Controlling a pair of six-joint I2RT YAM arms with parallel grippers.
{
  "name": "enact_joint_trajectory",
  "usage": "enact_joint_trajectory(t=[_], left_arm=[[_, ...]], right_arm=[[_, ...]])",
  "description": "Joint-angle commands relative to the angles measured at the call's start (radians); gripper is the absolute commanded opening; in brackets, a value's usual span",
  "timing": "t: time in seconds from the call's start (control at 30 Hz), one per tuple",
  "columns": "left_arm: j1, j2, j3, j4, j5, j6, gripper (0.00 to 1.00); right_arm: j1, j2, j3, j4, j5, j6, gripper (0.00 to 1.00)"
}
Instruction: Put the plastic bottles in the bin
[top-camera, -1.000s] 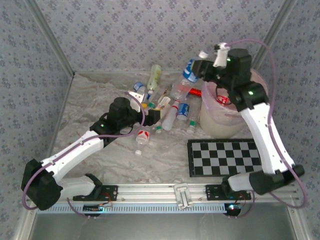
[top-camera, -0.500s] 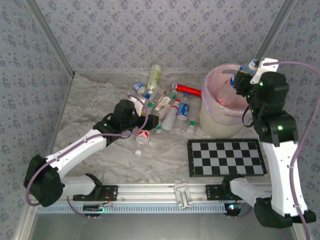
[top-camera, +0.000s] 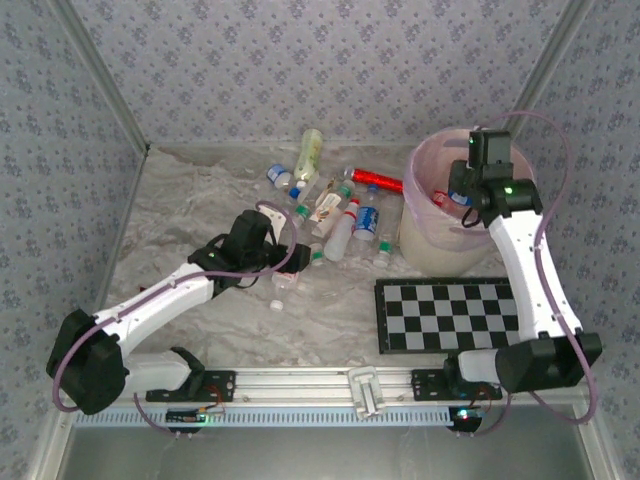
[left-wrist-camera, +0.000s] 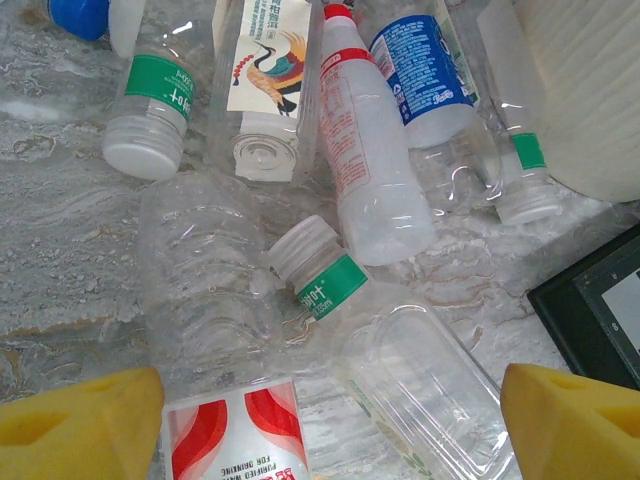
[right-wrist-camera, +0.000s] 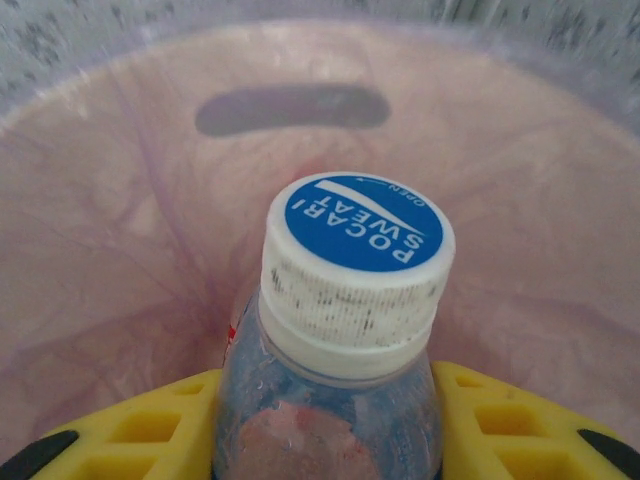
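The right gripper (right-wrist-camera: 325, 425) was clamped on a blue-capped bottle (right-wrist-camera: 350, 260), one yellow finger pressed against each side just below the cap. The bottle hung inside the bin (right-wrist-camera: 120, 250), its cap pointing at the pinkish wall. The left gripper (left-wrist-camera: 325, 430) stood wide apart, holding nothing, above the loose bottles (top-camera: 335, 215) on the table (top-camera: 190, 200). A red-labelled bottle (left-wrist-camera: 235, 440) lay between its fingers. A checkerboard (top-camera: 450, 313) lay just beside the bin, and bare table stretched to the left of the left arm.
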Motion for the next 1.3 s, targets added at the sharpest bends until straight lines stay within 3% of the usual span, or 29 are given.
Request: enact_joint_trajectory(t=[0.0, 0.33, 0.73, 1.27], left_arm=[[-0.002, -0.021, 0.005, -0.004, -0.009, 0.009, 0.87], [-0.002, -0.008, 0.004, 0.006, -0.007, 0.008, 0.87], [0.0, -0.009, 0.001, -0.027, -0.044, 0.007, 0.88], [0.018, 0.002, 0.01, -0.087, -0.043, 0.0, 0.99]], right_arm=[[-0.021, 0.045, -0.011, -0.07, -0.046, 0.039, 0.37], [-0.062, 0.191, -0.045, -0.07, -0.087, 0.086, 0.39], [-0.082, 0.274, -0.138, 0.027, -0.103, 0.108, 0.56], [-0.086, 0.139, -0.025, -0.079, -0.062, 0.062, 1.0]])
